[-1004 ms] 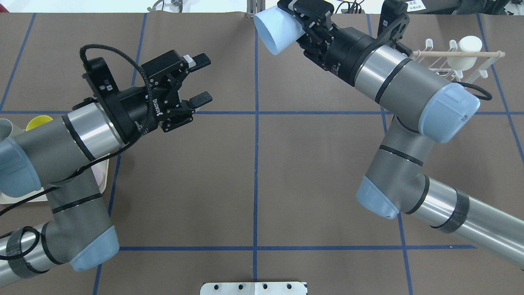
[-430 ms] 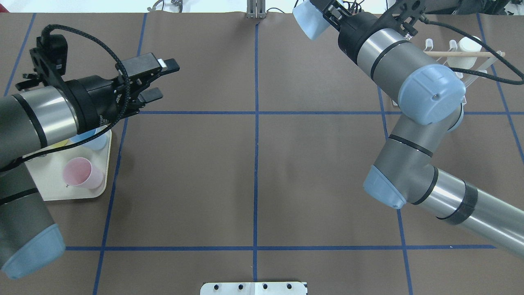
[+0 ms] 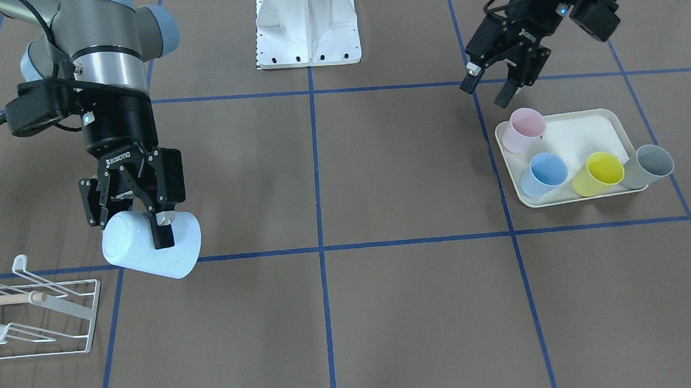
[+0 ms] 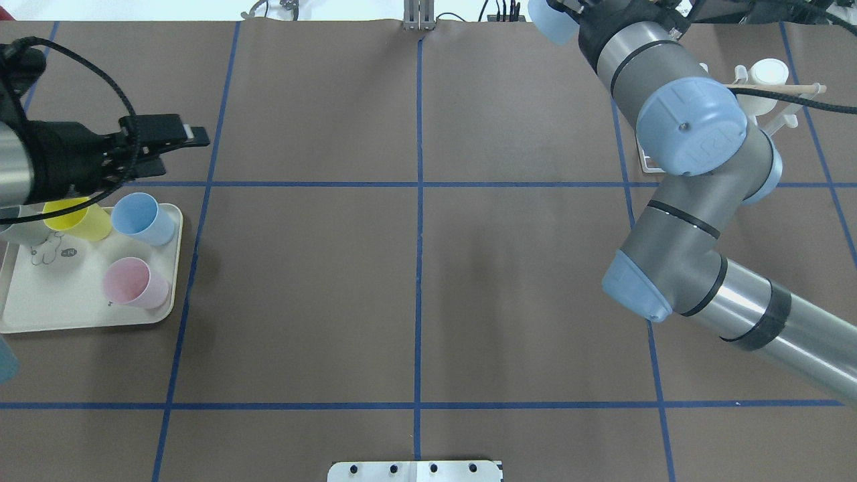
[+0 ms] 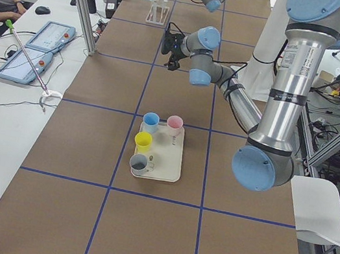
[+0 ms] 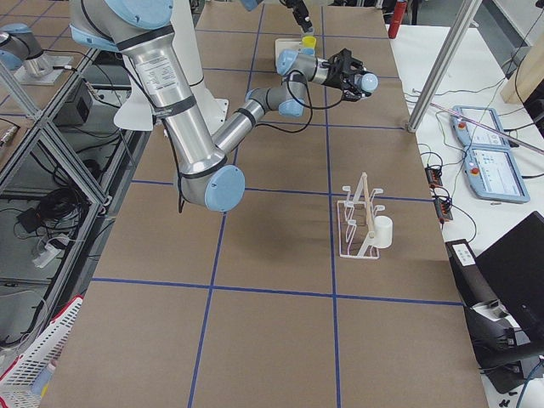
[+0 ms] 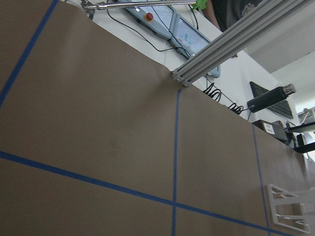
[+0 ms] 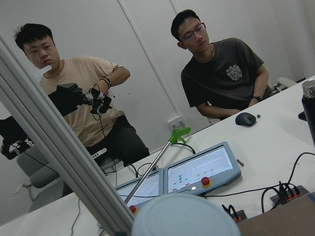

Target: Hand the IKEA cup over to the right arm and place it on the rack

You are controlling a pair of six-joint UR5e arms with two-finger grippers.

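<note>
Fingers [image 3: 161, 234] of your right arm's black two-finger gripper [image 3: 129, 224] are clamped on a pale blue plastic cup [image 3: 165, 253]. The cup is held on its side above the brown paper-covered table [image 3: 387, 310], with its closed base turned toward the rack's side. It hangs near a corner of the small white wire rack [image 3: 93, 313] with the light wooden dowel [image 3: 2, 299], but it is apart from the rack and on no prong. From the camera at the table's right end you can see a white cup [image 6: 383, 231] seated on that rack. Across the table, your left arm's black gripper [image 3: 488, 92] hovers with its jaws apart and nothing between them, just beside the cream tray [image 3: 584, 128]. On the tray stand a pink cup [image 3: 525, 128], a blue cup [image 3: 545, 171] and a yellow cup [image 3: 601, 171]. A grey cup [image 3: 651, 166] sits at its corner.
</note>
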